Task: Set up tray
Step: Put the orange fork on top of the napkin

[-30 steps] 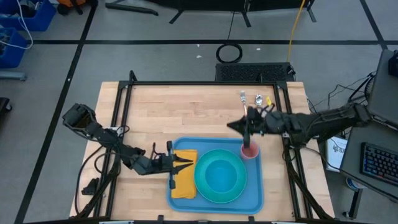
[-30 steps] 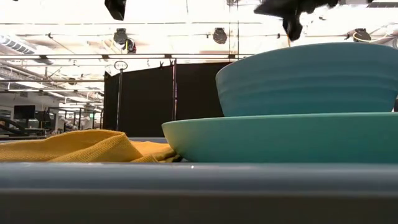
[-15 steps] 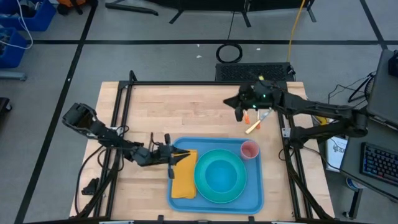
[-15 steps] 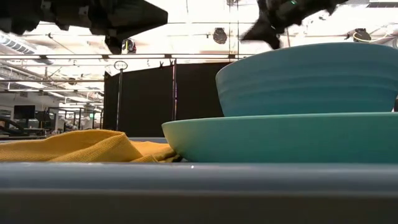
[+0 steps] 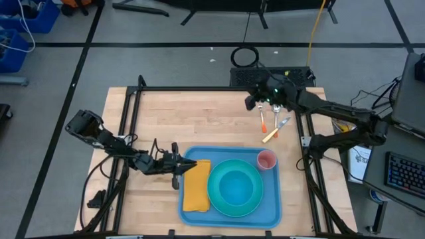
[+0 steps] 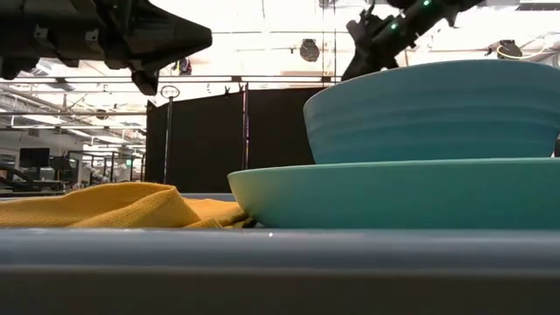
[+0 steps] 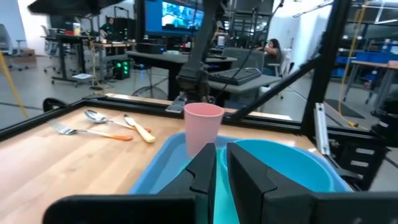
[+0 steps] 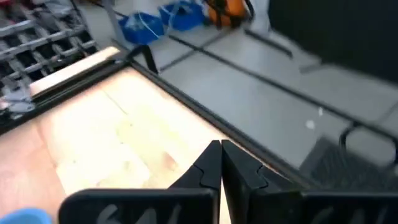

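The blue tray (image 5: 269, 214) lies at the table's near middle. On it a teal bowl (image 6: 437, 109) stands on a teal plate (image 6: 394, 192), a yellow cloth (image 5: 195, 189) lies on its left part, and a pink cup (image 7: 203, 127) stands upright in its far right corner. My left gripper (image 5: 188, 163) hangs shut and level over the tray's far left corner, above the cloth, holding nothing. My right gripper (image 5: 250, 104) is shut and empty, raised over the table's far right part, beside the cutlery (image 5: 271, 123).
A fork, a spoon and a knife with orange and yellow handles (image 7: 112, 127) lie on the bare wood beyond the tray's far right corner. Bare wood (image 5: 186, 119) spreads over the far left of the table. A black frame (image 5: 219, 88) borders the table.
My right gripper has swung from above the pink cup toward the far edge, past the cutlery, and turned to the left. My left gripper has drawn back from the yellow cloth toward the table's left and far side. Cup and cloth have stayed in place.
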Controlling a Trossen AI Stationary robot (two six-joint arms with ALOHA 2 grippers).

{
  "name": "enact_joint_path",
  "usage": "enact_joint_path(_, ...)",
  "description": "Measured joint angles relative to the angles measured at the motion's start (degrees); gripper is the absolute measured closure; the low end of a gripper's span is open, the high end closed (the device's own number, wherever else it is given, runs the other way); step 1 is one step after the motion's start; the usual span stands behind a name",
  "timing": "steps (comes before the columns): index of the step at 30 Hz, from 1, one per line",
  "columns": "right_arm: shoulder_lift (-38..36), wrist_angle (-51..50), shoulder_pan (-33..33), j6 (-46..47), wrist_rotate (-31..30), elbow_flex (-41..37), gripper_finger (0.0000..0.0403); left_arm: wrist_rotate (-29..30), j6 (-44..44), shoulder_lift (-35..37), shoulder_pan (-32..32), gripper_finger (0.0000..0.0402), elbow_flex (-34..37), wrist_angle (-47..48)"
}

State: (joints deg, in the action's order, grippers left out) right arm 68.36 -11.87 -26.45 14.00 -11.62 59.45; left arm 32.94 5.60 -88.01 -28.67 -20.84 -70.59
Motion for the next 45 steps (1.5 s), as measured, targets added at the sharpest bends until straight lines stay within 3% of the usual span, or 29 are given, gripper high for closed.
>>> enact_joint_path(8,13.2,-18.36,-5.44,2.9,1.39,10.18,0.0394,-0.06,-0.63,0.0,-0.39,0.036,0.0,0.38)
enact_joint_path(16,22.62,-37.43,-9.84,4.44,3.51,20.02,0.032,-0.03,0.43,-0.02,-0.39,0.036,0.0,2.43)
enact_joint_path(21,25.17,-39.66,-14.21,5.93,14.53,20.14,0.0277,-0.1,2.08,-0.04,-0.5,0.036,0.0,3.59)
enact_joint_path(23,26.21,-40.48,-15.34,7.62,15.85,20.14,0.0266,-0.12,2.23,-0.04,-0.76,0.036,0.0,3.58)
enact_joint_path(28,28.82,-45.78,-16.78,8.54,15.92,20.14,0.0255,-0.03,2.03,-0.04,-1.55,0.036,0.0,3.58)
enact_joint_path(33,30.4,-50.55,-16.88,8.7,11.69,20.12,0.0255,0.05,1.7,-0.04,-1.64,0.036,0.0,3.58)
enact_joint_path(45,36.71,-53.24,-16.88,7.39,13.42,20.1,0.0255,0.11,2.06,-0.04,-1.64,0.036,0.0,4.94)
